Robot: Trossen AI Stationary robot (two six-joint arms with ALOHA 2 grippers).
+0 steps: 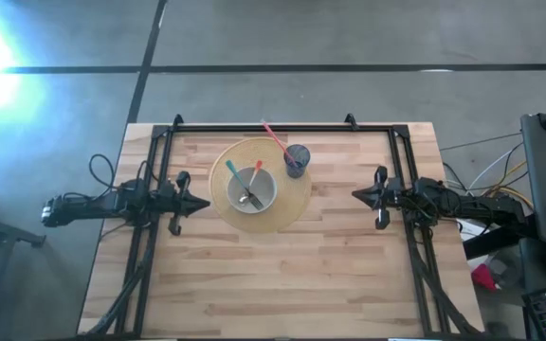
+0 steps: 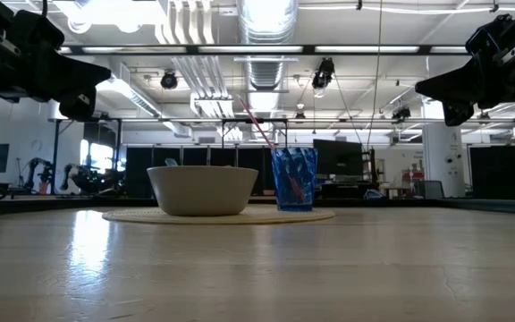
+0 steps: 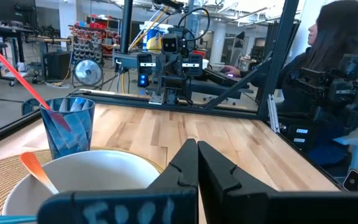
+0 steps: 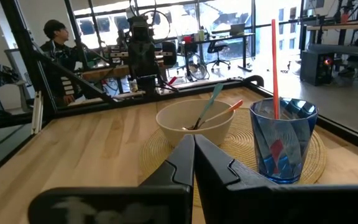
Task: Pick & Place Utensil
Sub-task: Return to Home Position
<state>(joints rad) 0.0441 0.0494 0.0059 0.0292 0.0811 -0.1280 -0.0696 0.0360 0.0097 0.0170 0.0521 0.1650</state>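
Two utensils in a pale gray round bowl: an orange-handled spoon and a teal-blue-handled fork, heads down at the bottom, handles leaning apart over the rim on the far side from the camera of the low view

Under the bowl, a round woven straw placemat, wider than the bowl all round, flat on the pale wooden plank table

Just beside the bowl, on the same mat and toward the right arm's side, a translucent blue faceted plastic cup, upright, with a thin orange-red straw in it, tilted and sticking out well above the rim

Left gripper near the bowl on the left arm's side, apart from it, lifted clear of the table, fingers pressed together on nothing, tip toward the bowl

Right gripper on the opposite side of the bowl, farther off than the cup, also raised, fingers likewise closed and empty, tip toward the bowl

Around the bowl at the table's edges, a black metal frame

Beyond the table, past the bowl, a seated person among workshop benches and screens

Nothing between either gripper and the bowl
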